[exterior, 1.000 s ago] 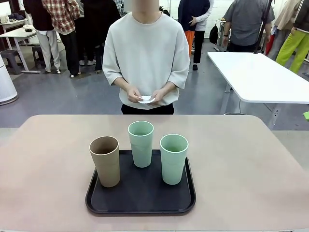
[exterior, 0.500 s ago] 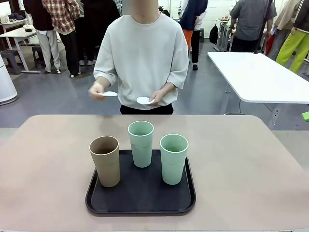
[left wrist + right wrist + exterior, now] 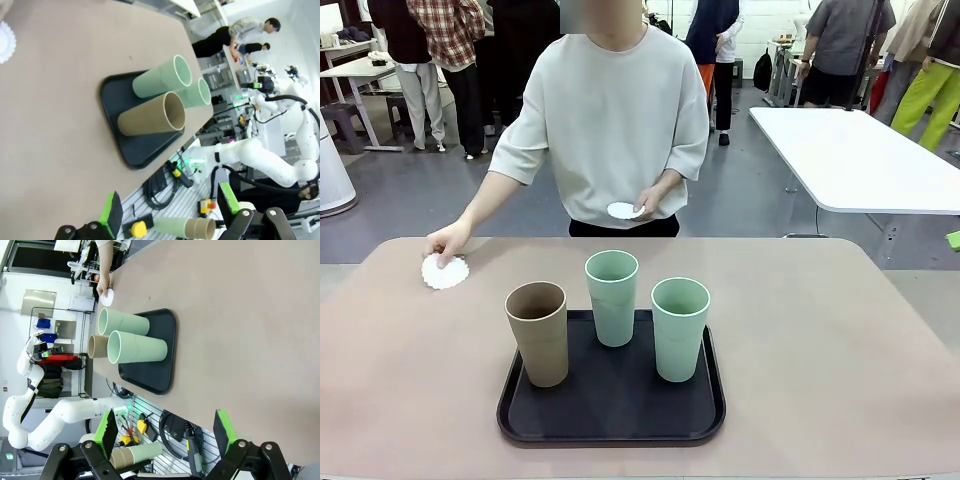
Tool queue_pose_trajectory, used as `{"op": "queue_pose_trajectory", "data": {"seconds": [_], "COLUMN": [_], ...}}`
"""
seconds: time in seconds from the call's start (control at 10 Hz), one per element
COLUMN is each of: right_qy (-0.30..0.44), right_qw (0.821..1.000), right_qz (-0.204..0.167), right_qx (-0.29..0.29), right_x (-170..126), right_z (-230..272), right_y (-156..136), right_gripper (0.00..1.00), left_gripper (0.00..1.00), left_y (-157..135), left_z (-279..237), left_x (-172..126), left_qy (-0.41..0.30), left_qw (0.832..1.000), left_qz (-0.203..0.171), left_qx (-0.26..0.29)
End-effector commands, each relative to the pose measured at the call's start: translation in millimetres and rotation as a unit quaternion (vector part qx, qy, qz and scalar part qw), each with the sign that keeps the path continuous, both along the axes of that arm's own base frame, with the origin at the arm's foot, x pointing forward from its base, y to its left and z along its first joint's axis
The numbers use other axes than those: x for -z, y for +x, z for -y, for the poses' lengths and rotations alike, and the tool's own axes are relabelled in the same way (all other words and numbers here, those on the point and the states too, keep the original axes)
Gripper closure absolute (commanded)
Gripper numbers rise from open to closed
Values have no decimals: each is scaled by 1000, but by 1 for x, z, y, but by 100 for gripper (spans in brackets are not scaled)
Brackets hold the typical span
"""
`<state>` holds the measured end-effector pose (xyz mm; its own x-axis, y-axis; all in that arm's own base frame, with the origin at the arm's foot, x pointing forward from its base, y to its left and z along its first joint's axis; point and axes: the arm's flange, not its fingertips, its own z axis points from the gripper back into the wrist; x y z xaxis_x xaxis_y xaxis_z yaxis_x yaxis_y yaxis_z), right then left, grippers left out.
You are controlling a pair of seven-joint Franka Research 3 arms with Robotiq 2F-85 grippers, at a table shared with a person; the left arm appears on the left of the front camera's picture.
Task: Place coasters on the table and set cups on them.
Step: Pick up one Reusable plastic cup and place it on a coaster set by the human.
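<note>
- At the far left of the worktop (image 3: 840,330), one coaster (image 3: 445,272) lies flat under the fingers of the person's hand (image 3: 448,241); an arm brought over now could strike that hand, so I judge it wiser to wait
- Coasters counted: one laid down, and at least one white disc (image 3: 621,210) held in the person's other hand (image 3: 648,197) at the waist; whether more are stacked there I cannot tell
- Cups counted: three, all upright on one black tray (image 3: 610,408) near my side: a tan cup (image 3: 538,335) at left, a green cup (image 3: 612,298) at the back in the middle, another green cup (image 3: 680,330) at right
- They stand near one another, so a finger going down beside one might nudge its neighbour; tall and narrow at the base, they look easy to topple
- That coaster looks thin and light; a cup set down off-centre could push it along or sit tilted on its lacy rim
- Left tool (image 3: 169,209) is released, pads spread with nothing between them; right tool (image 3: 165,432) is likewise spread and empty
</note>
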<state>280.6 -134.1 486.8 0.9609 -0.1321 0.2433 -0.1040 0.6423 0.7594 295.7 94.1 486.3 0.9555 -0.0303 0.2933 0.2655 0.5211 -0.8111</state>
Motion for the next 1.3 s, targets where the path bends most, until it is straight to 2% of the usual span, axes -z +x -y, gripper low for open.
{"op": "queue_pose_trajectory", "data": {"seconds": [0.0,1.2], "right_qy": [8,8], "right_qw": [1000,1000], "right_qz": [0,0], "right_qx": [-1,-1], "right_x": [1,1], "right_z": [1,1], "right_y": [0,0], "right_gripper": [0,0], "left_gripper": [0,0], "left_y": [0,0], "left_z": [-3,-3], "left_x": [-1,-1], "left_qy": [-3,-3], "left_qw": [1000,1000], "left_qz": [3,3], "left_qx": [0,0]}}
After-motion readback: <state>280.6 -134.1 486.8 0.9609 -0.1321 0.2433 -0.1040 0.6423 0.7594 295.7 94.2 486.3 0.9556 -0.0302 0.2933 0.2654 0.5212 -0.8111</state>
